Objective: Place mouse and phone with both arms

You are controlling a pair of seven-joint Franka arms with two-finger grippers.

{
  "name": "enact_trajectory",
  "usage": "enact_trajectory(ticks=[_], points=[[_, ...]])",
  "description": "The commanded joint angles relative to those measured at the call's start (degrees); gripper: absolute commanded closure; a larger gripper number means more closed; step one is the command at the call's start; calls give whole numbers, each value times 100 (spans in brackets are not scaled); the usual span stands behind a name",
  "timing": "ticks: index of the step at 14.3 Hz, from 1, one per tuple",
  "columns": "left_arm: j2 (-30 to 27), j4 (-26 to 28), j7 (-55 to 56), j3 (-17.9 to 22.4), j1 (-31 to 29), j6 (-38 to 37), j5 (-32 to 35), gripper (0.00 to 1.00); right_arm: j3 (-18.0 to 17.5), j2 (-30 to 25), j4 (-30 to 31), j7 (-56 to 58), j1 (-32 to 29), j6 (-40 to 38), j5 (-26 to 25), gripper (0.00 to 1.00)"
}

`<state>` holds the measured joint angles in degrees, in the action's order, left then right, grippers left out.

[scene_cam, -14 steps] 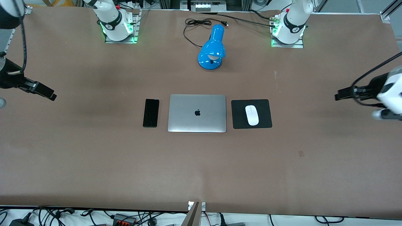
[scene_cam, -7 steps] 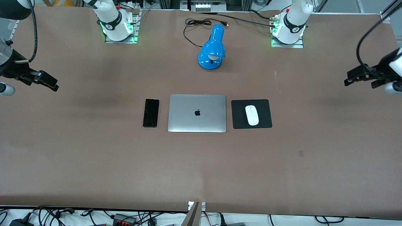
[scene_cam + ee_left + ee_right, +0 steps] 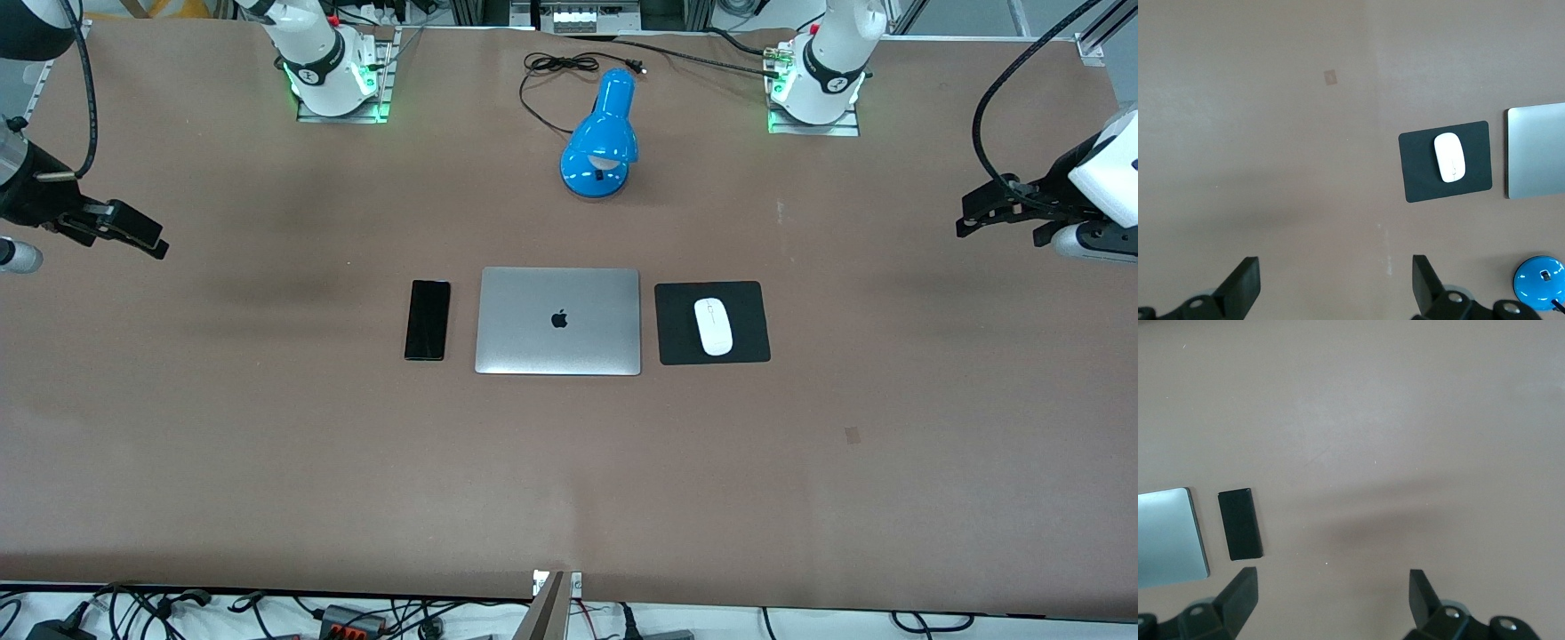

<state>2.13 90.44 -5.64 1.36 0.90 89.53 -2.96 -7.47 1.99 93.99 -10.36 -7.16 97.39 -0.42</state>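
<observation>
Brown desk [image 3: 267,462]: phone [image 3: 428,319] flat beside laptop [image 3: 558,320], mouse [image 3: 714,326] on pad [image 3: 751,307]. My left tool [image 3: 978,217] & right tool [image 3: 142,240]: both released, up over desk ends, holding nothing.

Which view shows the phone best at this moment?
The right wrist view: the phone lies flat beside the closed laptop, fully visible, untouched. The front view also shows it whole, but smaller; the left wrist view misses it.
</observation>
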Motion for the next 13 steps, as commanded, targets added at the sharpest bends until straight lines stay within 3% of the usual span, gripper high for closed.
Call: enact_trajectory(ticks=[1, 13], points=[[-64, -174, -104, -371, -273, -294, 94, 0, -17, 91, -135, 131, -84, -27, 94, 0], [130, -360, -104, -496, -327, -516, 94, 0, -26, 109, -161, 148, -40, -97, 85, 0]])
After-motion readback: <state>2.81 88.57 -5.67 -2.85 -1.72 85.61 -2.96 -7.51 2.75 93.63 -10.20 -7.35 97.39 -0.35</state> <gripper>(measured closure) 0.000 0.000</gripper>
